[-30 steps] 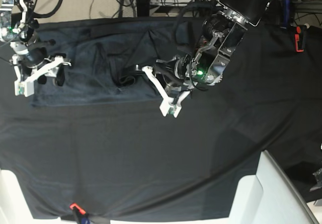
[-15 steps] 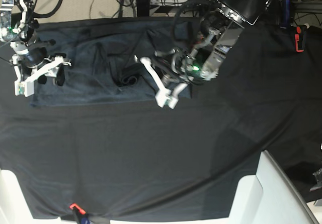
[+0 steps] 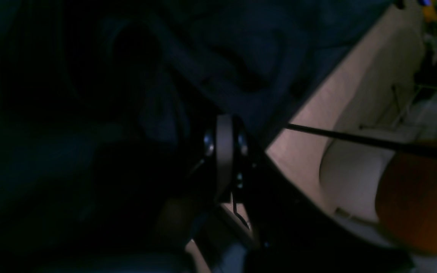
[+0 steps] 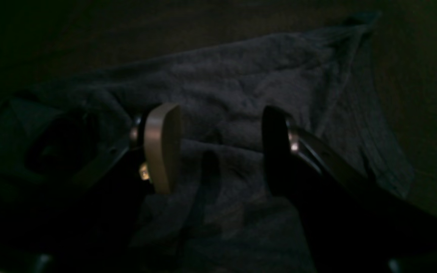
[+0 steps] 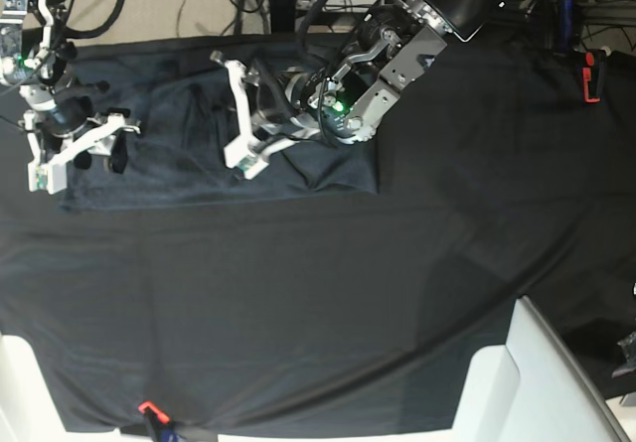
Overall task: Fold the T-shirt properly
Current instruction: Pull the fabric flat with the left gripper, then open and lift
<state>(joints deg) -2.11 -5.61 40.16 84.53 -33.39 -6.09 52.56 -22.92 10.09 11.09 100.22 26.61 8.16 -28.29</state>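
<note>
Right gripper (image 5: 78,154): at the far left of the base view, near 9 o'clock. Its white fingers are spread apart and hold nothing. In the right wrist view (image 4: 218,148) one pale finger (image 4: 161,146) and one dark finger stand wide apart, with shirt cloth between and under them.

Shirt (image 5: 169,154): dark grey, lying on the table up at about 10 to 11 o'clock in the base view. It runs from the right gripper across to under the left arm. Its near edge is fairly straight. The middle is wrinkled. In the right wrist view the shirt (image 4: 241,83) fills most of the picture and looks bumpy.

Left gripper (image 5: 238,114): over the middle of the shirt, near 11 o'clock. Its two white fingers point toward 9 o'clock and are closed together. I cannot tell if they touch the cloth. The left wrist view is very dark and blurry; only one finger (image 3: 224,159) shows, with shirt folds (image 3: 249,57) above it.

Left arm (image 5: 397,55): comes down from 1 o'clock, with a small green light on it.

Table cloth (image 5: 328,303): black, covers the whole table, flat with a few long creases.

Red clip (image 5: 593,74): at the far edge, near 2 o'clock.

Another red clip (image 5: 147,408): at the near edge, near 7 o'clock.
</note>
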